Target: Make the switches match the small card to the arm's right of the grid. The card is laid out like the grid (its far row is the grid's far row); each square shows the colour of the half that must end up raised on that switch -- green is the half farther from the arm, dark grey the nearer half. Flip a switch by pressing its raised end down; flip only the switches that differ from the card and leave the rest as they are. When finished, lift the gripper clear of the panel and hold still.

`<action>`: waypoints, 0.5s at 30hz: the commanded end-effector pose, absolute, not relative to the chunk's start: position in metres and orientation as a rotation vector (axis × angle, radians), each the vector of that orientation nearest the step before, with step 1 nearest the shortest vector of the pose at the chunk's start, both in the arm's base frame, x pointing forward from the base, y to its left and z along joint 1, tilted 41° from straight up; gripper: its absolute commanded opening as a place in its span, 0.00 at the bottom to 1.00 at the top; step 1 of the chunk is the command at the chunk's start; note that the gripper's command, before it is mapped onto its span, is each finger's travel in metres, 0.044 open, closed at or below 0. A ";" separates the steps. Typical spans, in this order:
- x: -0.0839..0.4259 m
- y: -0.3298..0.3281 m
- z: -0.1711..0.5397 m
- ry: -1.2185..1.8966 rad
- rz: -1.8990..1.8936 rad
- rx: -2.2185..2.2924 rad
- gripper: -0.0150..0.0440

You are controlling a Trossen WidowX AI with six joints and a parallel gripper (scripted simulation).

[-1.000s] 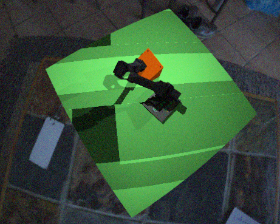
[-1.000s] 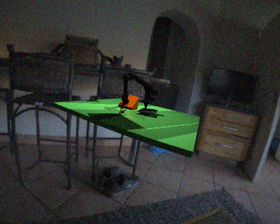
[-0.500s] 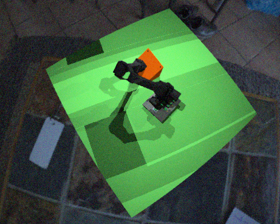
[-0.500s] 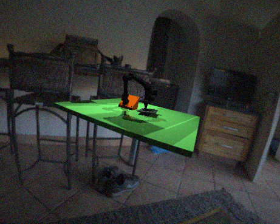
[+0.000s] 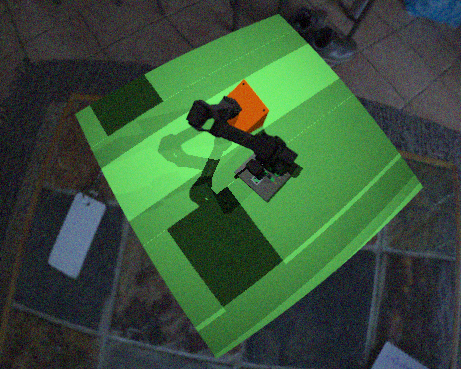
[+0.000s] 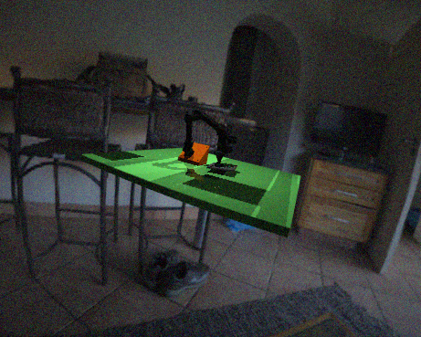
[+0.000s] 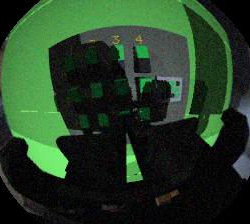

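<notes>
The grey switch panel [image 5: 269, 194] [image 7: 160, 40] lies on the table, with three rows of four green-and-dark switches in the wrist view. Its left and middle are in deep shadow. The far switch of column 4 [image 7: 142, 59] is lit, green half at the far side; which halves are raised is hard to tell. The small card [image 7: 176, 89] [image 5: 256, 180] has a pale border and green and dark squares; its left part is shadowed. My gripper [image 7: 124, 117] [image 6: 220, 161] is shut and empty, pointing down over the panel's near part. Its height and any contact are unclear, and it partly covers the near row.
An orange wedge-shaped block [image 5: 251, 106] [image 6: 200, 154] stands beside the arm's base. The green table [image 5: 334, 175] [image 6: 154, 178] carries dark patches and bands of shadow. The arm arches above the table.
</notes>
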State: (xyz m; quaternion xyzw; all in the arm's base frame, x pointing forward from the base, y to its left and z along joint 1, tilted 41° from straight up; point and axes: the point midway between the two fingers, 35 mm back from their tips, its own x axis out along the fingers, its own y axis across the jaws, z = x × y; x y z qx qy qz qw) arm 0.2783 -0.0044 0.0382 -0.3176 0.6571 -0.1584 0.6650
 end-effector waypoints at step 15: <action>0.270 0.033 0.084 1.465 -0.347 -0.727 0.25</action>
